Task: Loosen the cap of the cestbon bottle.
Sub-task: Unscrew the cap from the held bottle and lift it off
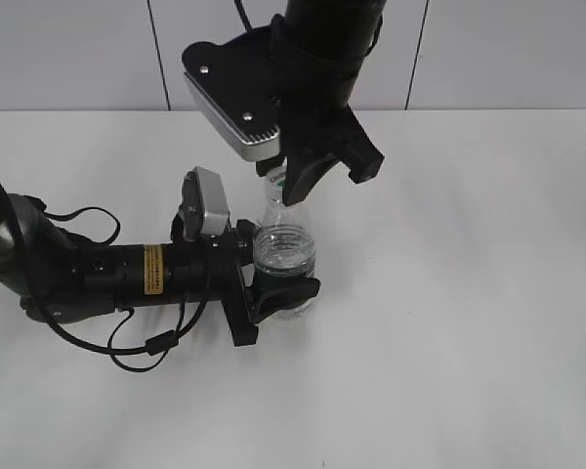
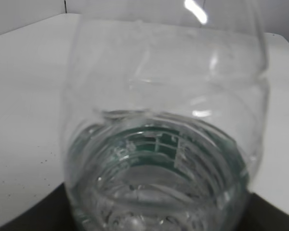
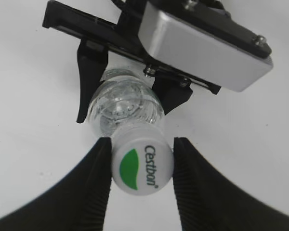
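The bottle (image 1: 285,264) stands upright on the white table (image 1: 469,342), a little left of centre in the exterior view. The left gripper (image 1: 273,285) comes in flat from the left edge of the frame, low over the table, and its black fingers (image 1: 291,291) wrap the lower body of the bottle, grasping it. Just above that arm sits its small grey wrist camera (image 1: 207,203).

From the top of the frame the right gripper (image 1: 317,171) hangs down over the neck. In the right wrist view the white cap (image 3: 141,164) with its green leaf mark and the word Cestbon lies in the lower middle of the frame, between the two ribbed black fingers (image 3: 91,183). Both fingers appear to touch the cap's sides, clenched on it. Above the cap in that view the clear bottle (image 3: 125,106) drops away toward the left gripper (image 3: 130,89), whose fingers sit at either side of the body.

The left wrist view is filled by the clear bottle (image 2: 164,144) seen very close and blurred, with a strip of dark green label (image 2: 156,142) showing through the plastic in the lower half and the white table (image 2: 24,120) at the left
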Motion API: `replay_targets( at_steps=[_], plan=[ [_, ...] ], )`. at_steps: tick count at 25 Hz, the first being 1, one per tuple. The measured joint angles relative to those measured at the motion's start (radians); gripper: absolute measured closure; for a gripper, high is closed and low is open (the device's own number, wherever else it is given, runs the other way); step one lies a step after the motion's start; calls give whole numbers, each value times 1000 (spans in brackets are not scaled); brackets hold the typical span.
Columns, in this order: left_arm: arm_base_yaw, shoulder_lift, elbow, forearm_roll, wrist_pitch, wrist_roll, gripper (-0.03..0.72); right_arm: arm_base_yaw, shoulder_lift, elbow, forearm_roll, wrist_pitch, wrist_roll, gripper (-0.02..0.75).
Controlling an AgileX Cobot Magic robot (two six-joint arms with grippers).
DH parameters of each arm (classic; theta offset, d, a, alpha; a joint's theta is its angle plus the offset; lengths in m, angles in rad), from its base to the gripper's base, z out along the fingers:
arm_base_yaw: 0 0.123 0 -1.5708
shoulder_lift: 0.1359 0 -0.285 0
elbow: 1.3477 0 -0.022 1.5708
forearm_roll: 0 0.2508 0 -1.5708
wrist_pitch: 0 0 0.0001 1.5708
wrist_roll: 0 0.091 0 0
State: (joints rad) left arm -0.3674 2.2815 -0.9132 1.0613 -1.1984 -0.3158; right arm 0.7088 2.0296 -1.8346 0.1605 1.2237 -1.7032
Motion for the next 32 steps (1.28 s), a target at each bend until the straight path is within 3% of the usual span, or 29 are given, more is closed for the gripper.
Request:
replay_targets(
  at_steps=[6, 15, 20, 27, 32],
  plan=[
    [0, 0, 0, 0, 0, 0, 276, 1, -1, 0, -14, 0, -44, 442],
    [0, 0, 0, 0, 0, 0, 276, 8, -1, 0, -29, 1, 128, 441],
    [0, 0, 0, 0, 0, -7, 276, 8, -1, -4, -37, 0, 263, 281],
    [0, 0, 0, 0, -1, -10, 276, 8, -28, -48, -38, 0, 589, 238],
    [0, 0, 0, 1, -1, -11, 276, 8, -77, -50, -27, 0, 1058, 237]
  ],
)
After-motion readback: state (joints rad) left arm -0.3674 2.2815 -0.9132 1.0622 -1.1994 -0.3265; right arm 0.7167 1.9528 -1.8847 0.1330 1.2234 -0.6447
